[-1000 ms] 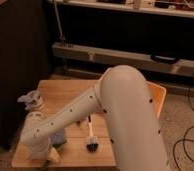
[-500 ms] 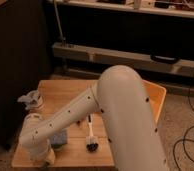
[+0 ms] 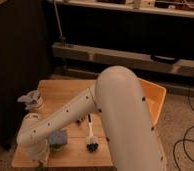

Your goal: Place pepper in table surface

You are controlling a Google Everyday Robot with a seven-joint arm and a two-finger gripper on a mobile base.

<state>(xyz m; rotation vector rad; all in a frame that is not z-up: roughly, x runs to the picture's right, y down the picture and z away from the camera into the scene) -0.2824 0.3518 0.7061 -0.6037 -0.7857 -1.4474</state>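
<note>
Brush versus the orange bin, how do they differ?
The brush is slim, white-handled with black bristles; the bin is bulky and plain yellow-orange. The brush lies flat near the front of the table; the bin sits at its right end, partly hidden by the arm. Both are apart from the gripper, shut, low at the front left corner.

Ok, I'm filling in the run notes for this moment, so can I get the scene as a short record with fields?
table: light wooden top
gripper: shut, low over the table's near-left corner, at the end of the arm
held: cannot tell
pepper: not visible, perhaps behind the arm
brush: lying on the table, right of the gripper, bristles toward the camera
bin: orange, at the table's right side
other: grey-blue thing beside the gripper; pale crumpled thing near the left edge
</note>
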